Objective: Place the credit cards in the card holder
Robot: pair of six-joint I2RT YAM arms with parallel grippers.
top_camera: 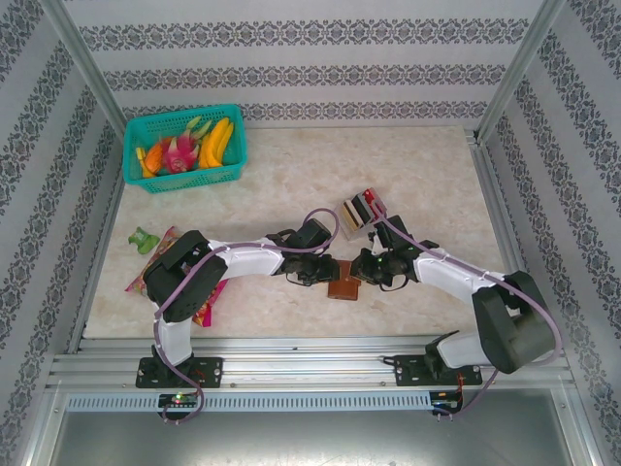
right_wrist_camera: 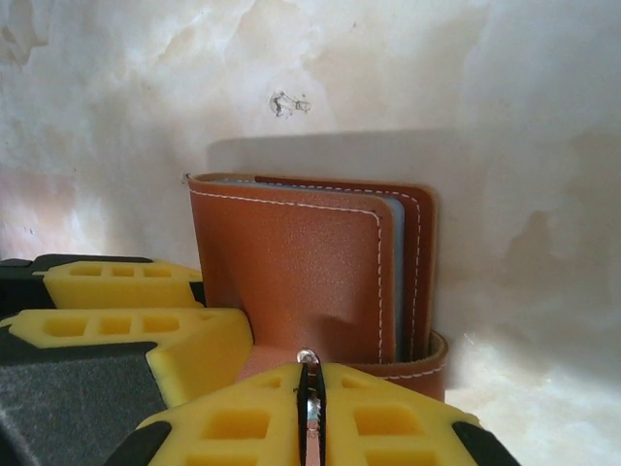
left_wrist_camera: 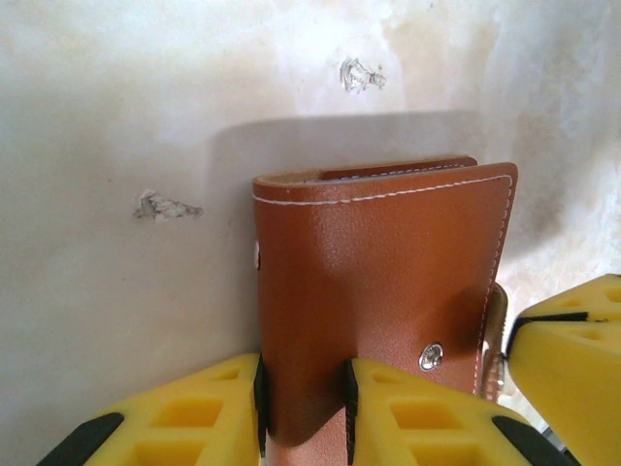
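Note:
The card holder point(top_camera: 342, 287) is a brown leather wallet, closed, on the marble table between both grippers. My left gripper point(left_wrist_camera: 306, 408) is shut on the wallet's near edge point(left_wrist_camera: 383, 291), with the leather pinched between its yellow fingers. My right gripper point(right_wrist_camera: 310, 413) is part open by the metal-snapped tab, whose strap point(right_wrist_camera: 419, 365) loops round the card holder point(right_wrist_camera: 301, 267). In the top view the left gripper point(top_camera: 325, 272) and right gripper point(top_camera: 361, 272) meet over the wallet. The credit cards point(top_camera: 357, 212), red, black and pale, stand upright in a pale stand behind the right arm.
A teal basket point(top_camera: 229, 175) of toy fruit sits at the back left. A green object point(top_camera: 146, 239) and a colourful snack packet point(top_camera: 155, 264) lie by the left arm. Patterned walls and metal posts ring the table.

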